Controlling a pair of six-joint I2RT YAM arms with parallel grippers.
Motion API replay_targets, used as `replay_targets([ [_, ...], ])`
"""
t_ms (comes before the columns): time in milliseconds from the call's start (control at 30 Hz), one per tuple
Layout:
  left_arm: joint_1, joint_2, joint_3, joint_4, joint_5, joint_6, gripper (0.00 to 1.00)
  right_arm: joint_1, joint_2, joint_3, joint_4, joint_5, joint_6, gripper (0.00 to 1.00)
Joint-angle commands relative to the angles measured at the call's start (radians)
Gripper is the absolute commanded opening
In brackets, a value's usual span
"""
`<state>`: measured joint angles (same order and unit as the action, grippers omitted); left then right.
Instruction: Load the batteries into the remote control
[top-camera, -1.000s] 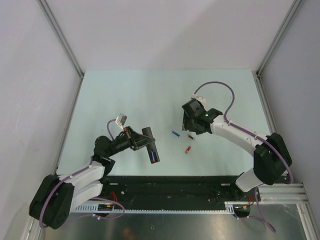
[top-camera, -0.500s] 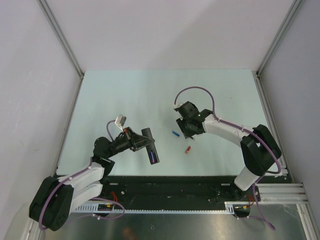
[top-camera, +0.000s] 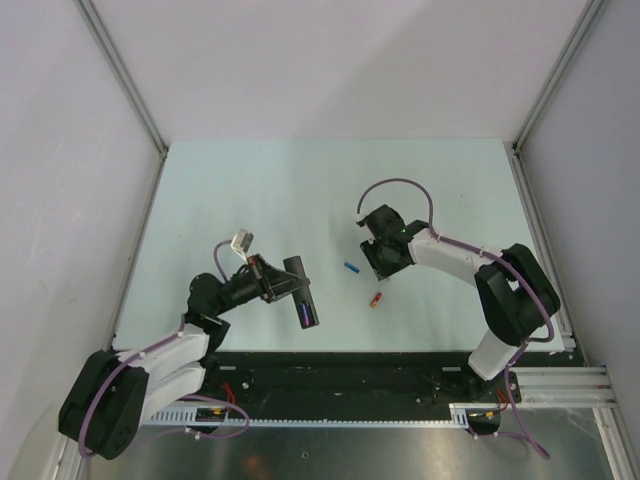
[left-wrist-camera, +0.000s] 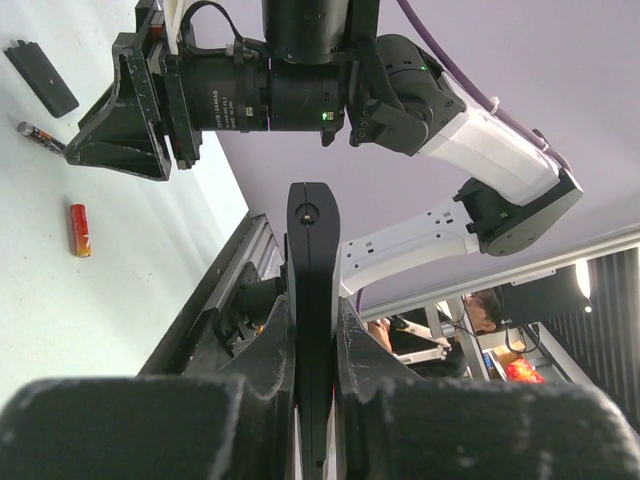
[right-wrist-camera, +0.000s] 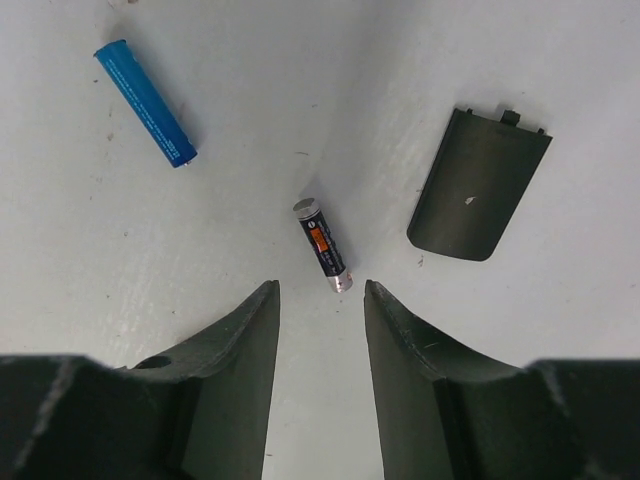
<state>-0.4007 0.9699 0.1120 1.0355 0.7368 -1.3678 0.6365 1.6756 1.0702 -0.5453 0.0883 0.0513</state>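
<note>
The slim black plastic remote control is off the table, held edge-on and clamped between the pressed-in fingers of the left gripper, well to the left of the loose cells. From above, a bluish patch shows on its upturned face, which looks like a cell already loaded.

On the pale green table lie the batteries: a small black cylinder with an orange band, a blue cylinder off to one side, and a red-orange cylinder nearer the arm bases. A dark grey battery cover lies flat beside the black cell, not touching it.

The right gripper hangs over that black cell, jaws parted and holding nothing. Seen from the wrist, the cell's near end sits in the gap between the tips.

The step in hand looks like picking up a battery. The next move would call for lowering squarely, closing across the thin body without rolling it, then carrying it to the remote.
</note>
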Motion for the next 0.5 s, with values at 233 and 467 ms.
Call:
replay_targets([
  [233,0.008,0.013,0.005,0.026,0.001,0.030,0.00,-0.032,0.038,-0.018,0.071,-0.062,-0.019,0.41],
  [467,0.008,0.020,0.003,0.024,0.001,0.032,0.00,-0.046,0.049,-0.019,0.071,-0.070,-0.015,0.40],
])
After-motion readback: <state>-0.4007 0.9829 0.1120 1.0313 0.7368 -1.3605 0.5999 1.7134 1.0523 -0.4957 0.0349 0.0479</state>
